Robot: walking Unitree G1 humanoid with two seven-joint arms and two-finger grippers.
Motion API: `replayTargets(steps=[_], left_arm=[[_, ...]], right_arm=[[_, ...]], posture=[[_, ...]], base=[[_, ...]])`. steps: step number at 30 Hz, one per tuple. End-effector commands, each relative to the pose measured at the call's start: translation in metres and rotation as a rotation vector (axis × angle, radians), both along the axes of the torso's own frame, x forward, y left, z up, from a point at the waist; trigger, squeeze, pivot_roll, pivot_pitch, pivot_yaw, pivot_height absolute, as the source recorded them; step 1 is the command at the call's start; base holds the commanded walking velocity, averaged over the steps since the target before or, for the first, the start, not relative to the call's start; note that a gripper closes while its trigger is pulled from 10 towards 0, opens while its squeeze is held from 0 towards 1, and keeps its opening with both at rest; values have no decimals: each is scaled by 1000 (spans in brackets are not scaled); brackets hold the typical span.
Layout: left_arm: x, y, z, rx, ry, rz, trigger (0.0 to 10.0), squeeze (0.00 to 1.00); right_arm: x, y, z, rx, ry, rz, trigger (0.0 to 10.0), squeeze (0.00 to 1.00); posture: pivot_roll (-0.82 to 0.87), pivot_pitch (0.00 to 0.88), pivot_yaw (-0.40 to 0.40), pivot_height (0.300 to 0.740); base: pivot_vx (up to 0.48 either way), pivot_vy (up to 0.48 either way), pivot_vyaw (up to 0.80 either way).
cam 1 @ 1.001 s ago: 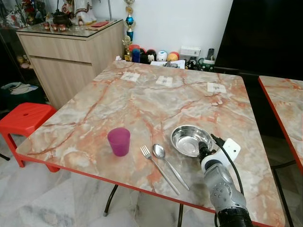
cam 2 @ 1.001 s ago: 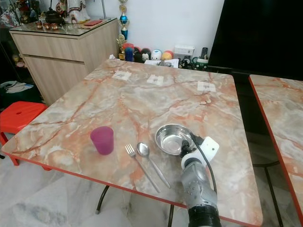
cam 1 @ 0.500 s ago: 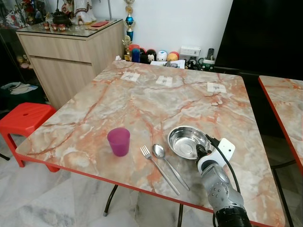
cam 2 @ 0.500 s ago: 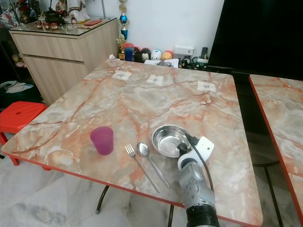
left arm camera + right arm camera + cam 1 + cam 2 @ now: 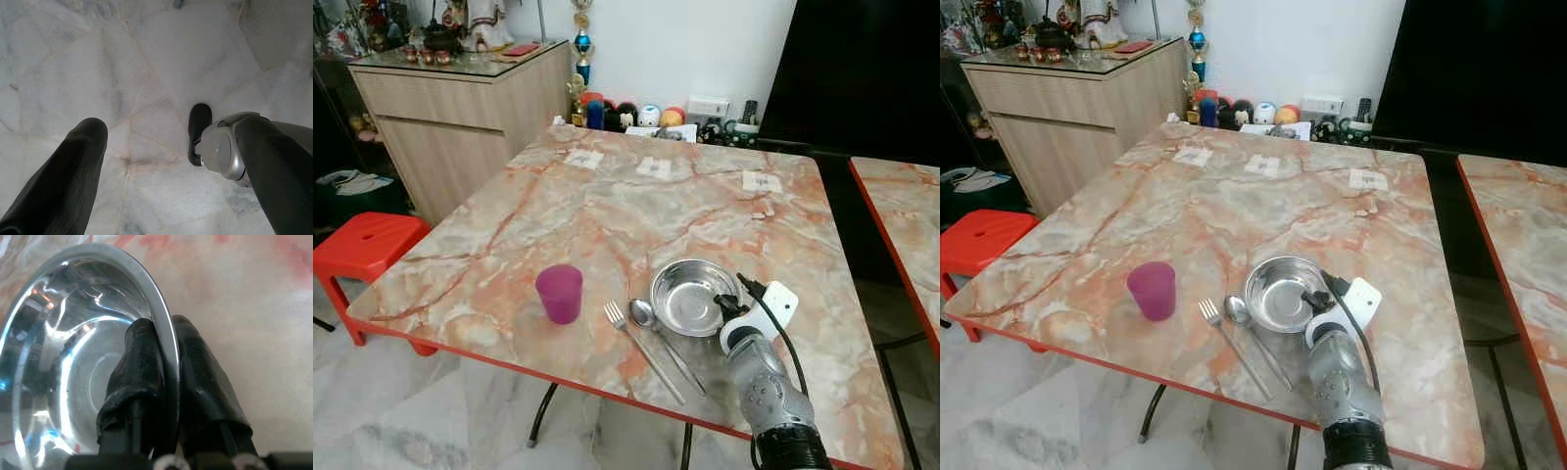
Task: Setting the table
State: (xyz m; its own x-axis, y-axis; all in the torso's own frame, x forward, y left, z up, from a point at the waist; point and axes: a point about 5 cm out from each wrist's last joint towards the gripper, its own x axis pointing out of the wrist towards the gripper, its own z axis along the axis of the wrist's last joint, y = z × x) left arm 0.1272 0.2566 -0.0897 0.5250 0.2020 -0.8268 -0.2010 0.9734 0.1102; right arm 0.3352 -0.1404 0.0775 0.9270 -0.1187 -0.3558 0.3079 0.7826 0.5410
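Item 1. Steel bowl (image 5: 690, 296): sits on the marble table (image 5: 558, 211), near the front edge, right of centre. Its left rim is touching or just overlapping the bowl of the spoon (image 5: 643, 314); which of the two cannot be told.

Item 2. Right gripper (image 5: 165, 382): clenched on the steel bowl's rim on the robot's side, one finger (image 5: 139, 377) inside the bowl, the other outside. The rim runs between them with no visible gap.

Item 3. Fork (image 5: 639, 349) and spoon: lie side by side, handles angled toward the front edge, the fork on the left.

Item 4. Purple cup (image 5: 559, 292): upright, left of the fork and apart from it.

Item 5. Left gripper (image 5: 161, 161): hangs idle over the floor tiles (image 5: 146, 63), fingers spread wide, grasping nothing.

Item 6. Red stool (image 5: 362, 243): left of the table. Sideboard (image 5: 460, 108): beyond it, against the wall.

Step in hand, as judged: picking up the bowl by its rim. Advice:
- keep the pinch firm, since a thin steel rim can slip or pivot between the pads;
- keep the base level as it rises so the bowl does not tip;
- stop short of pushing the spoon, or lift the rim clear of it;
- part the fingers only once the bowl rests level, then draw back along the rim's line so the inner finger does not drag it.
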Motion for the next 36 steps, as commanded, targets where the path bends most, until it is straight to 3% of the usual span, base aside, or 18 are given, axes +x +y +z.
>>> replayTargets(steps=[1, 5, 6, 7, 16, 21, 31, 36], left_arm=[[-4, -1, -2, 1, 16, 0, 10000, 0], [-5, -1, -2, 2, 20, -2, 10000, 0], [-5, -1, -2, 5, 22, -7, 10000, 0], [-6, -1, -2, 10, 25, -11, 10000, 0], [-8, -1, -3, 20, 42, -20, 10000, 0], [-10, -2, -4, 33, 50, -41, 10000, 0], [-20, -3, -7, 31, 65, -40, 10000, 0], [-25, -1, -7, 32, 72, -38, 10000, 0]], right_arm=[[-1, -10, 8, 22, -77, -72, 0, 0], [-4, -18, 14, 88, -159, -145, 0, 0], [-7, -22, 22, 135, -238, -174, 7373, 0], [-9, -22, 34, 140, -331, -162, 10000, 0], [-24, -22, 51, 198, -507, -128, 10000, 0], [-29, -25, 51, 183, -509, -120, 10000, 0], [-27, -25, 53, 217, -509, -121, 10000, 0], [-28, -24, 53, 208, -511, -118, 10000, 0]], posture=[[81, 0, -29, 740], [77, 0, -27, 740], [74, 0, -27, 740], [71, 0, -28, 740], [65, 0, -34, 740], [61, 0, -39, 740], [62, 0, -39, 740], [59, 0, -36, 740]], base=[[0, 0, 0], [0, 0, 0], [0, 0, 0], [0, 0, 0], [0, 0, 0], [0, -51, 0], [0, -415, 0], [0, -422, -585]])
